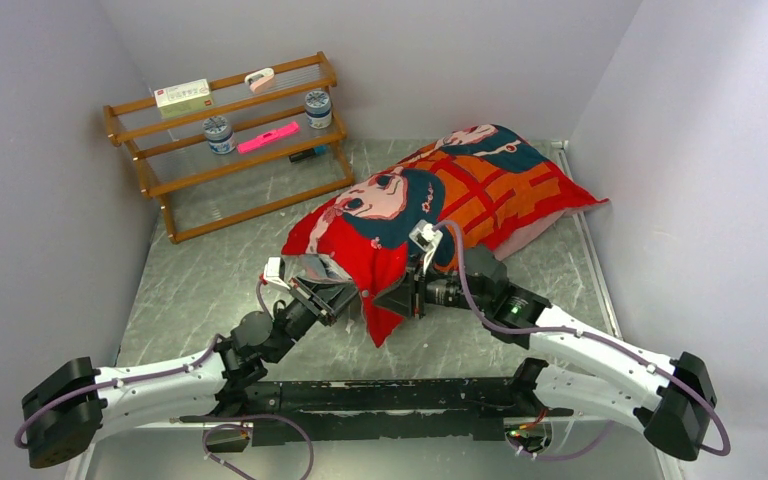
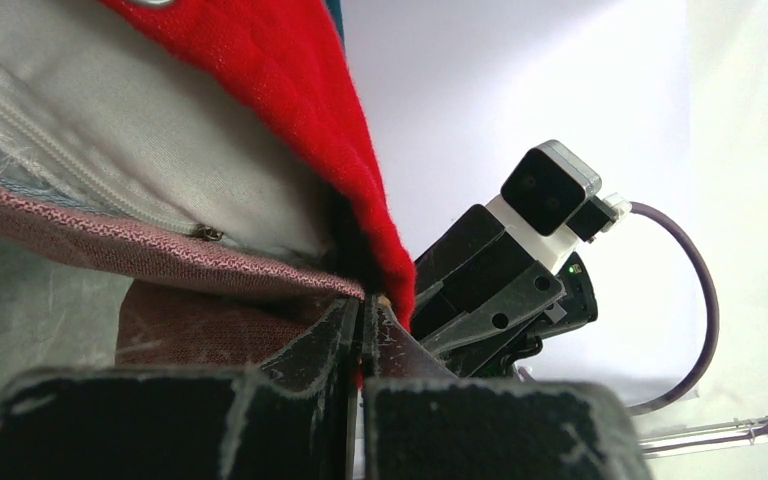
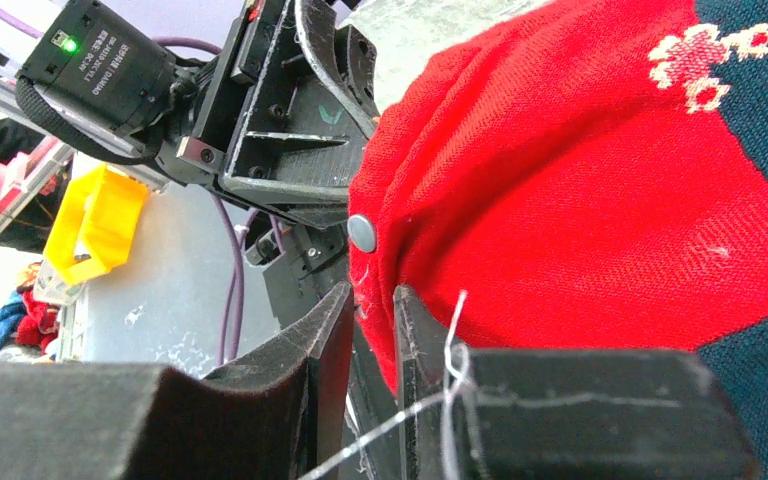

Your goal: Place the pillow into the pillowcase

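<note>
The red pillowcase (image 1: 460,190) with cartoon faces lies stuffed and plump across the table's middle and back right. Its open end faces my two grippers. The white pillow (image 2: 110,140) shows inside that opening, a zip seam along it, above the case's paler inner hem. My left gripper (image 1: 345,295) (image 2: 365,305) is shut on the red edge of the pillowcase (image 2: 290,90). My right gripper (image 1: 400,295) (image 3: 372,295) is close beside it at the same end. Its jaws stand slightly apart, with the red hem (image 3: 580,200) hanging loose in the gap.
A wooden rack (image 1: 230,140) stands at the back left with two jars, a pink item and a box on it. Grey walls close in on both sides. A metal rail (image 1: 585,230) runs along the table's right edge.
</note>
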Motion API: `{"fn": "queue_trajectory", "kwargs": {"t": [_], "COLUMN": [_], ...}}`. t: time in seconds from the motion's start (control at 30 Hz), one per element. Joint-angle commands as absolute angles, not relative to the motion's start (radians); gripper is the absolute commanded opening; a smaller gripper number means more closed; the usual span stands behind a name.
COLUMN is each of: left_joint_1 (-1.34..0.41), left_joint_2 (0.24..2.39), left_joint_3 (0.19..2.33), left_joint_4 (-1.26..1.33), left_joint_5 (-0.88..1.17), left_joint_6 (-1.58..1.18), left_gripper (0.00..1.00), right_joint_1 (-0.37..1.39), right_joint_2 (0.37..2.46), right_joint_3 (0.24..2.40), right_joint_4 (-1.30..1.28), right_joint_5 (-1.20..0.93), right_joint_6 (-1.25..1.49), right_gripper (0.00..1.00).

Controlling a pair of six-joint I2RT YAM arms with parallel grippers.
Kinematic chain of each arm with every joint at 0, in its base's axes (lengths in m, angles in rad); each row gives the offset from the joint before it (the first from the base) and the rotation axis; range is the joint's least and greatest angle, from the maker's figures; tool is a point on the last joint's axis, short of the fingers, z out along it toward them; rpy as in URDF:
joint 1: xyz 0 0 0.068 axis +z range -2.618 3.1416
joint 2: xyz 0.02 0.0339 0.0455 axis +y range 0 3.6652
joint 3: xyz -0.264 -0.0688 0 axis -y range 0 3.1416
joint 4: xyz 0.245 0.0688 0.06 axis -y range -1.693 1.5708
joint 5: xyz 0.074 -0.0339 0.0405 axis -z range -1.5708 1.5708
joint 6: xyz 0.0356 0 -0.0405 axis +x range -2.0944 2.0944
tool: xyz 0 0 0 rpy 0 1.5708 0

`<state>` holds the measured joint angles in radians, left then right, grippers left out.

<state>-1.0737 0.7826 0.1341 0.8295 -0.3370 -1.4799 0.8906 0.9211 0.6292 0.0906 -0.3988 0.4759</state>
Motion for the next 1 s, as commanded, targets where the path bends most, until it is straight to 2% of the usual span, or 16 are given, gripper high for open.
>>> {"fn": "queue_trajectory", "kwargs": {"t": [0.0,0.17,0.33,0.97], "left_joint_1": [-1.070,-1.069,-1.069,-1.063], "left_joint_2": [0.776,0.775,0.773,0.803], "left_joint_3": [0.163,0.168,0.173,0.169], "left_joint_4": [0.954,0.947,0.937,1.001], "left_joint_5": [-0.309,-0.309,-0.314,-0.293], "left_joint_6": [-1.491,-1.488,-1.482,-1.513], "left_gripper": [0.05,0.05,0.05,0.05], "right_joint_1": [0.885,0.885,0.885,0.885], "right_joint_2": [0.909,0.918,0.940,1.023], "right_joint_3": [0.691,0.721,0.755,0.743], "right_joint_4": [0.089,0.075,0.078,0.037], "right_joint_5": [-0.406,-0.386,-0.381,-0.305], "right_joint_6": [0.493,0.498,0.515,0.480], "right_gripper": [0.25,0.27,0.38,0.34]}}
